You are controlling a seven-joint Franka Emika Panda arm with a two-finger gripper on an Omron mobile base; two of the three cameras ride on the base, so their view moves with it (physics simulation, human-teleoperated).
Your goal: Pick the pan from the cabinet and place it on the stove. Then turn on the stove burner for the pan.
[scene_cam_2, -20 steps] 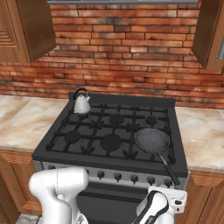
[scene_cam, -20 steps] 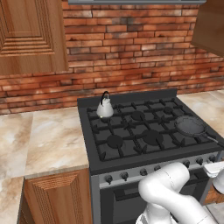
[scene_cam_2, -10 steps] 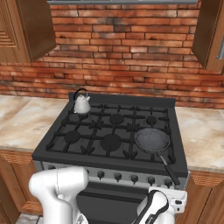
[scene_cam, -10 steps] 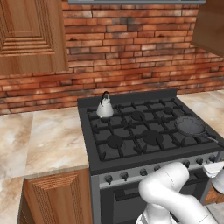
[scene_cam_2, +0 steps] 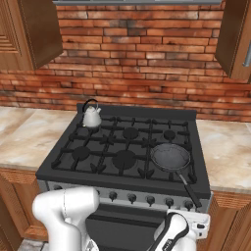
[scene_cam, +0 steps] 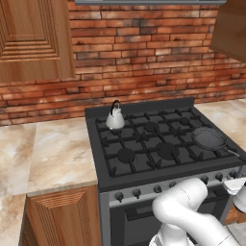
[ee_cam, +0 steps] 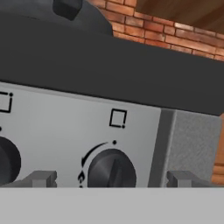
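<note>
Pan (scene_cam_2: 170, 157) sits on the front right burner of the stove (scene_cam_2: 125, 147), its long thin handle (scene_cam_2: 190, 190) running forward past the front edge toward the knob row. A small silver kettle (scene_cam_2: 91, 116) stands on the back left burner, well apart from it. So the placing looks done, and I'd say the burner step is what's in hand.

From the hand view, the gripper (ee_cam: 111, 179) faces the silver control panel straight on, low in front of the stove at its right end. The knob (ee_cam: 111, 168) lies directly ahead, between the two grey fingertips (ee_cam: 40, 178), which stand wide apart with nothing held. Its ridge stands near upright, tipped slightly right. Another knob (ee_cam: 8, 162) peeks in at the left edge, so the coming move wants a straight push forward, then a twist
</note>
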